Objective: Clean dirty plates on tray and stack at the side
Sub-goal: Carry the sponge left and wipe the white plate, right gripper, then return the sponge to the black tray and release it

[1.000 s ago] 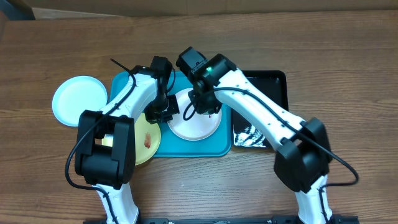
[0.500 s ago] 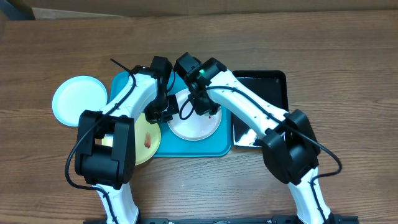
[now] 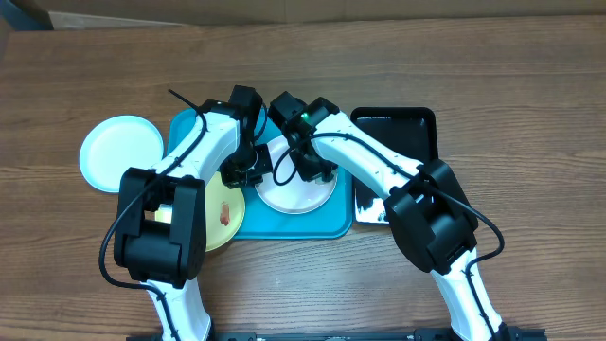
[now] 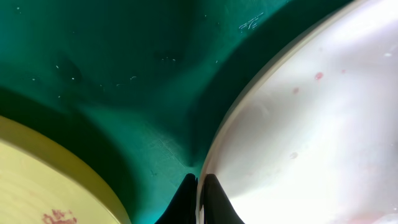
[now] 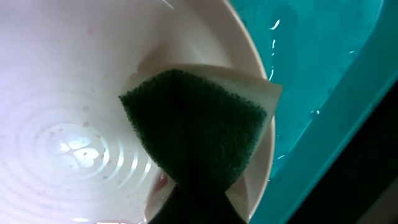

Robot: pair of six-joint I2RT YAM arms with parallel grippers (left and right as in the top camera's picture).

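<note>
Step in hand: we are scrubbing the white plate [image 3: 295,189] on the tray [image 3: 284,225], one arm pinning it and the other working the sponge [image 5: 193,127].
Landmark: we are placing everything relative to the tray.
White plate: it is sitting inside the tray, toward its right half; faint pink specks are showing on it in the left wrist view, so we are judging it not yet clean.
Yellow plate [image 3: 223,213]: it is lying at the tray's left edge, overhanging the rim, its reddish smear untouched.
Blue plate [image 3: 120,152]: it is resting on the table just left of the tray, outside it.
Left gripper [image 4: 200,196]: it is clenched on the white plate's rim, the fingers pinching the edge on the side facing the tray's middle.
Right gripper [image 3: 312,169]: it is grasping the sponge, pale face down on the plate near the rim nearest the tray's right wall.
Sponge contact: we are judging it only partly flat, so we are advising pressing the whole pale face down.
Doing it well: we are recommending short strokes from the rim toward the plate's centre rings, where specks are sitting.
Hold: we are advising a firm left pinch so the plate is not sliding across the wet tray.
Risk: pushing outward is likely tipping the plate against the tray wall.
Black tray [image 3: 398,128]: it is sitting just right of the tray, unused now.
</note>
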